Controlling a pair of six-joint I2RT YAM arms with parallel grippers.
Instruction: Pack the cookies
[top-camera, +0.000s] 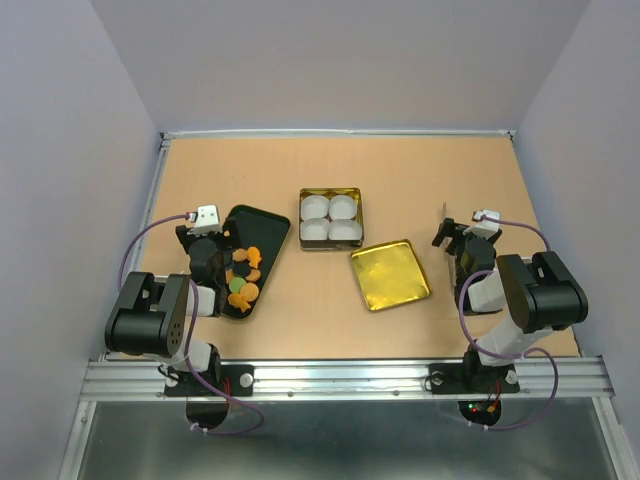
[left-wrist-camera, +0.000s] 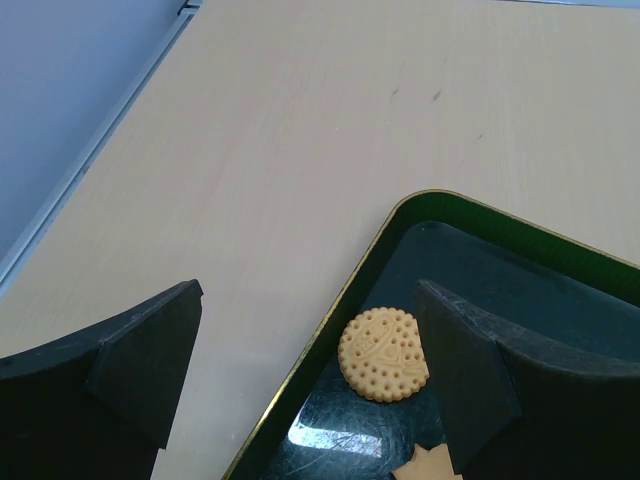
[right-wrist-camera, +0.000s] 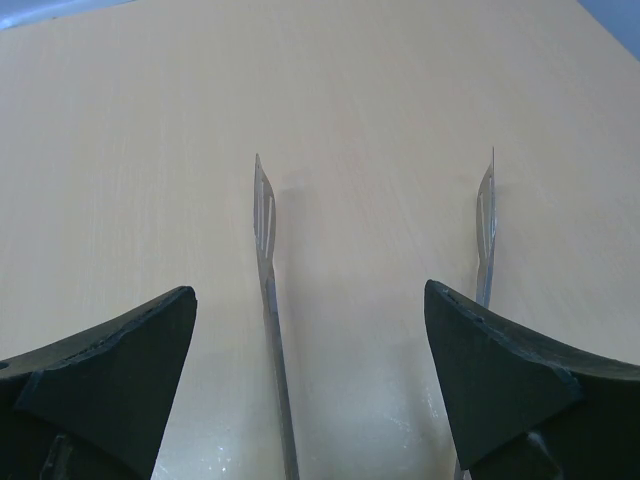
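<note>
Scene, reckoned from the square tin (top-camera: 331, 190) at the middle of the table (top-camera: 350, 165):

- The tin is lidless and holds four white paper cups (top-camera: 317, 208) in a two-by-two block.
- The gold lid (top-camera: 390, 274) lies flat on the table just beside the tin's near right corner, turned at an angle to it.
- A black tray (top-camera: 270, 232) lies left of the tin, its long side slanted. The cookies (top-camera: 243, 275) lie on the tray's nearer half. They are mostly orange, with one green among them. None are in the tin.

Left gripper (left-wrist-camera: 308, 300): left of the tin, at the tray's outer rim. The jaws are spread wide and hold nothing. One finger is over bare table and the other is over the tray floor. The left wrist view shows a round dotted cookie (left-wrist-camera: 385, 353) lying just inside that second finger. A star-shaped cookie (left-wrist-camera: 428, 466) is cut off at the bottom edge.

Right gripper (right-wrist-camera: 310, 295): well to the right of the tin, beyond the lid. The jaws are spread wide. The two thin metal arms of a pair of tongs (right-wrist-camera: 268, 250) run forward between the fingers. The left arm stands clear of its finger – the right arm runs close along its finger, and I cannot tell whether they touch. No grip on the tongs is visible.
</note>
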